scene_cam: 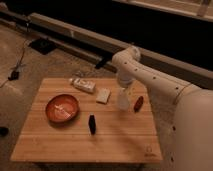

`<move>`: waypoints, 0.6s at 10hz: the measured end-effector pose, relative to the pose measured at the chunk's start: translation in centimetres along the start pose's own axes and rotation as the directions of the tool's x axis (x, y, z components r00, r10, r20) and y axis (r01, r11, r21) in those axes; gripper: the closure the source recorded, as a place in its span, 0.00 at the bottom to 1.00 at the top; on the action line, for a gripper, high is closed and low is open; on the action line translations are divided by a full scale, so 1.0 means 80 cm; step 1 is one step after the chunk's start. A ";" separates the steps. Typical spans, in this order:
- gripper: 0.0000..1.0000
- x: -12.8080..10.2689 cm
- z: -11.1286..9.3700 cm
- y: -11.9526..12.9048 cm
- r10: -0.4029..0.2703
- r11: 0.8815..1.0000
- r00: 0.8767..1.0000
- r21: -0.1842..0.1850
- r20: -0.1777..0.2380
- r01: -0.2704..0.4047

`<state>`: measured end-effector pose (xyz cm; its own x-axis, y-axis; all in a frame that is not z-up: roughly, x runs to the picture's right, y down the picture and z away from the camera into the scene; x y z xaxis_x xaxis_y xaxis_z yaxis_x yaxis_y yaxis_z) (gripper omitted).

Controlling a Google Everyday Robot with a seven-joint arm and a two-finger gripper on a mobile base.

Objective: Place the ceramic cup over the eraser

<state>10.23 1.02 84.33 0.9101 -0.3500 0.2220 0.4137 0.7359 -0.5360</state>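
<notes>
The white ceramic cup (pixel 123 100) stands on the wooden table (pixel 115 140) right of centre. My gripper (pixel 124 90) comes down from the white arm onto the cup's top. The black eraser (pixel 92 124) stands upright on the table, to the front left of the cup and apart from it.
An orange-red bowl (pixel 62 108) sits at the left. A cream flat block (pixel 104 95) and a wrapped packet (pixel 83 84) lie at the back. A red oval thing (pixel 138 103) lies just right of the cup. The floor around holds cables and a dark rail.
</notes>
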 end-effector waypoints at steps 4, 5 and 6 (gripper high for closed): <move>0.20 0.016 0.019 -0.005 0.000 1.000 1.000 -0.012 0.022 0.000; 0.20 0.020 0.024 -0.004 0.003 1.000 1.000 -0.019 0.029 -0.002; 0.20 0.025 0.029 -0.001 0.007 1.000 0.999 -0.027 0.036 -0.006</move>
<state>12.10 1.58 86.72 0.9132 -0.3236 0.2475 0.4074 0.7220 -0.5592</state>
